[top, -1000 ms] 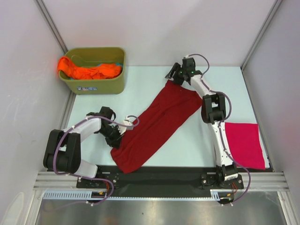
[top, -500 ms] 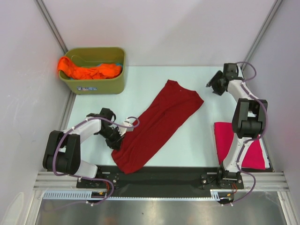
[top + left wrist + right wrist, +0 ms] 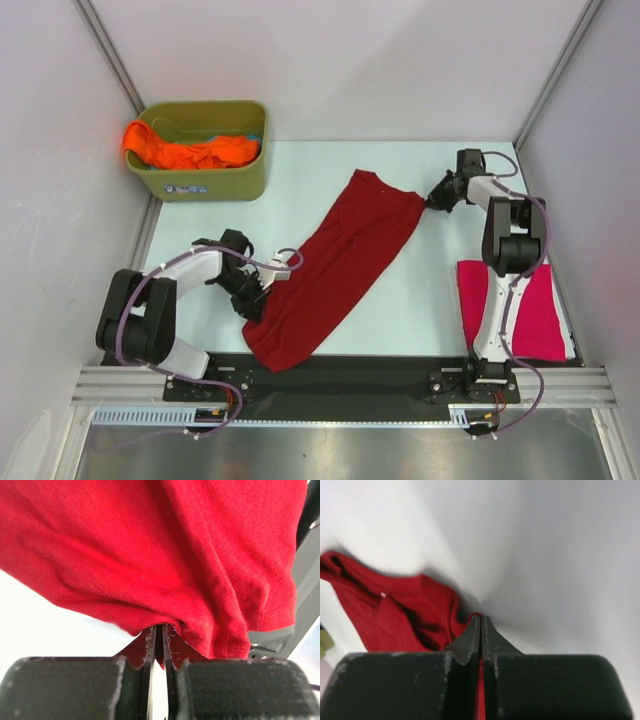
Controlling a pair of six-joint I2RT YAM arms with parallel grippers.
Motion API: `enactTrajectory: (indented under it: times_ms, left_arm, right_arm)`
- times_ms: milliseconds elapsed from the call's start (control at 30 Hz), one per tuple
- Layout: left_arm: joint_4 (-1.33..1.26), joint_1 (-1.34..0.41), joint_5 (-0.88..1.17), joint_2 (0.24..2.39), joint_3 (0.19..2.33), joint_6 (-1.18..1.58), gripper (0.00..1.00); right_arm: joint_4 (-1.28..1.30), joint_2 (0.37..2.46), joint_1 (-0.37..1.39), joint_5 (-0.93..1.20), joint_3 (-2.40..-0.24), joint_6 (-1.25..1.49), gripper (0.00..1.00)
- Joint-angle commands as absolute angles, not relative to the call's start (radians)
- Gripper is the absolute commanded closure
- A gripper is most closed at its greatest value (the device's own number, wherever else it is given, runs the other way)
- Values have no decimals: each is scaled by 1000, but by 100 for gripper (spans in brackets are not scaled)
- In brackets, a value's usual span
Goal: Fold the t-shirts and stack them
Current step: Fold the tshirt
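Observation:
The dark red t-shirt (image 3: 335, 265) lies in a long diagonal strip across the table, its lower end near the front rail. My left gripper (image 3: 256, 297) is shut on its left edge; the left wrist view shows red cloth (image 3: 175, 555) pinched between the left gripper's (image 3: 160, 628) jaws. My right gripper (image 3: 433, 200) is shut on the shirt's far right corner, and red cloth (image 3: 395, 615) runs into the closed jaws of that gripper (image 3: 481, 618). The magenta-pink t-shirt (image 3: 525, 310) lies folded at the right. The orange t-shirt (image 3: 190, 152) hangs out of the tub.
The olive-green tub (image 3: 205, 178) stands at the back left corner. White walls close in the table (image 3: 300, 180) on the left, the back and the right. A black rail (image 3: 350, 375) runs along the front edge by the arm bases.
My right arm swung out to the right, came back to the dark red shirt's far right corner and closed on it. The left gripper kept its hold and barely moved.

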State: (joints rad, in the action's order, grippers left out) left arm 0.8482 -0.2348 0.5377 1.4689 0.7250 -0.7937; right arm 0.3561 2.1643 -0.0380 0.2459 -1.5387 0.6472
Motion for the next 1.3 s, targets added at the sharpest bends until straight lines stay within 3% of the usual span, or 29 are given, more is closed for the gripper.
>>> enactTrajectory:
  times_ms: [0,400,567,667,733,833,900,1033,1267]
  left_arm:
    - [841,-261,637,1514,797,-761,90]
    - [712,-439,689,1670,922,-557,90]
    - [589,-573,641,1733,919,-413,89]
    - [574,-609,667,1767,934,-355,84]
    - [557,-629,681,1767,945,-333,77]
    - [531,-637,701,1752,940,-318,57]
    - [546,-635,709,1737,927,-319,45]
    - [644,-614,698,1637,920,-405,38]
    - [993,-584,614,1487,992,-627,30]
  right_arm:
    - [316,2273,-14,276,-1676,681,100]
    - [284,2787,75,291,-2520,851,100]
    - [147,2798,75,221,-2517,939,100]
    - [101,2798,75,177,-2552,924,94]
    - [86,2798,75,164,-2577,913,84]
    - [81,2781,71,176,-2576,890,64]
    - [113,2752,64,198,-2554,855,58]
    - [138,2512,67,149,-2348,752,44]
    - [230,2102,187,101,-1894,529,44]
